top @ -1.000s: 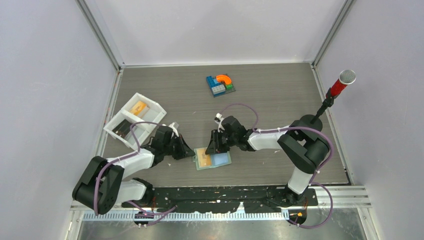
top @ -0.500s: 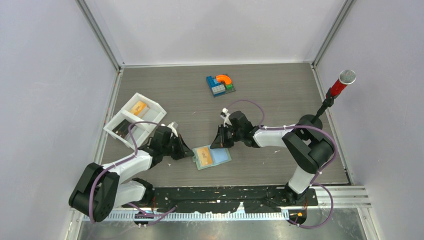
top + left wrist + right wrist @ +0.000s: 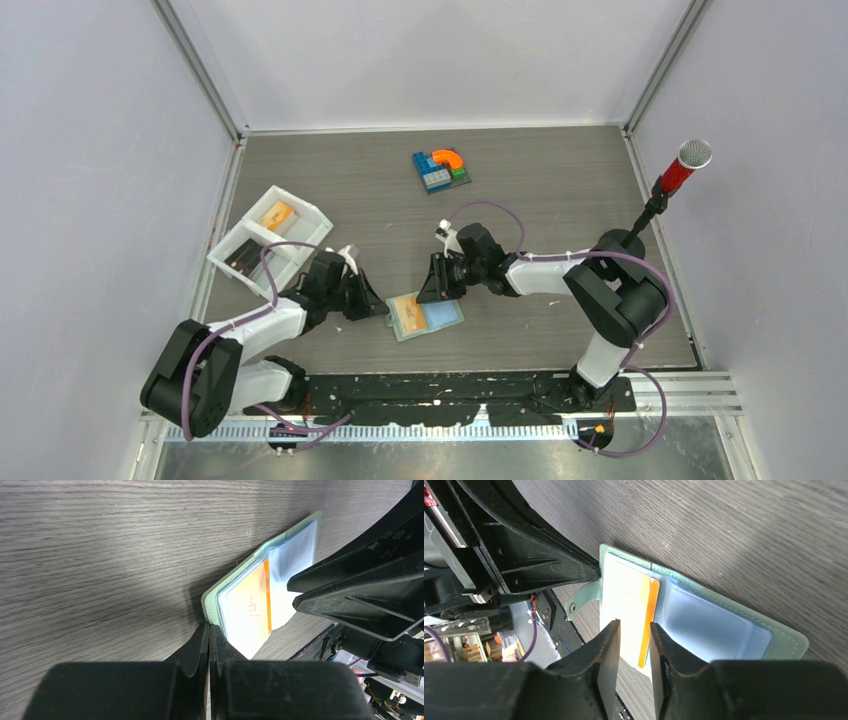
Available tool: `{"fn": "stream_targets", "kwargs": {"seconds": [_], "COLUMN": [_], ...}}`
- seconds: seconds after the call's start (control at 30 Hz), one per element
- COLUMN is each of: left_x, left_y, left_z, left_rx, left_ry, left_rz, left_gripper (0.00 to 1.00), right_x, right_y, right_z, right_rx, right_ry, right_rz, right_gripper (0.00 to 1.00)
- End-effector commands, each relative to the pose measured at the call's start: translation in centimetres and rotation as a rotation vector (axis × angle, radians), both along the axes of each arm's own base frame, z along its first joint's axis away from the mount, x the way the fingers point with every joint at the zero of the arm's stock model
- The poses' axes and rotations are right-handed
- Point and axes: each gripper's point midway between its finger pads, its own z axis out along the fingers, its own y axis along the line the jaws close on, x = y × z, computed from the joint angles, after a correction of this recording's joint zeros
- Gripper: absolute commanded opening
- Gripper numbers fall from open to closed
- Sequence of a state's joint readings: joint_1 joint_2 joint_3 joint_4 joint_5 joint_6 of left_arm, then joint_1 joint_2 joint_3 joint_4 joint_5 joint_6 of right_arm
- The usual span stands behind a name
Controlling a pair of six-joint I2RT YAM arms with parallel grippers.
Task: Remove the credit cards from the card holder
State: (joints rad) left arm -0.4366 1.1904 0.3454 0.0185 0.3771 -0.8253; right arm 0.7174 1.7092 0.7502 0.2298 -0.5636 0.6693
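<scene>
The card holder [image 3: 442,316] lies open on the table, sage green with pale blue sleeves [image 3: 719,625]. An orange credit card [image 3: 645,611] sits in its left sleeve, also seen as the orange credit card [image 3: 260,600] in the left wrist view. My left gripper [image 3: 381,308] is shut, its tips [image 3: 209,625] pressed against the holder's left edge. My right gripper [image 3: 436,290] hovers over the card, its jaws [image 3: 634,626] a narrow gap apart with nothing clamped. The closure tab [image 3: 581,597] sticks out beside the left fingers.
A white two-compartment tray [image 3: 302,240] at the left holds an orange card [image 3: 277,215] and a dark card [image 3: 240,263]. A toy block cluster [image 3: 441,169] lies at the back. A red microphone stand [image 3: 683,168] rises at the right.
The right gripper pulled back to the right from the holder, then returned a little toward it. The left gripper stayed shut at the holder's edge.
</scene>
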Motion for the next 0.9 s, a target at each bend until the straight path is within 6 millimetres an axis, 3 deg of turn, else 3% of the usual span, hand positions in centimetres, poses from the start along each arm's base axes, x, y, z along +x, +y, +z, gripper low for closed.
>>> {"fn": "stream_targets", "kwargs": {"seconds": [0.0,0.4,0.87], "left_x": [0.8,0.4,0.2], "left_y": [-1.1,-0.5,-0.4], "left_z": [1.0,-0.7,-1.0], "left_rx": [-0.039,0.008,-0.001], "left_ry": [-0.041,-0.011,0.000], "left_rz": [-0.038,-0.040,-0.029], "left_gripper": [0.00,0.00,0.00], "right_x": [-0.1,-1.0,-2.2], "right_y": [0.1,-0.8,0.6], "right_z": [-0.8,-2.7,-1.9], "right_rx": [-0.023,-0.096,-0.027], "right_ry": [-0.018,-0.005,0.006], "right_rz": [0.011,0.027,0.079], "right_gripper": [0.39,0.38,0.31]}}
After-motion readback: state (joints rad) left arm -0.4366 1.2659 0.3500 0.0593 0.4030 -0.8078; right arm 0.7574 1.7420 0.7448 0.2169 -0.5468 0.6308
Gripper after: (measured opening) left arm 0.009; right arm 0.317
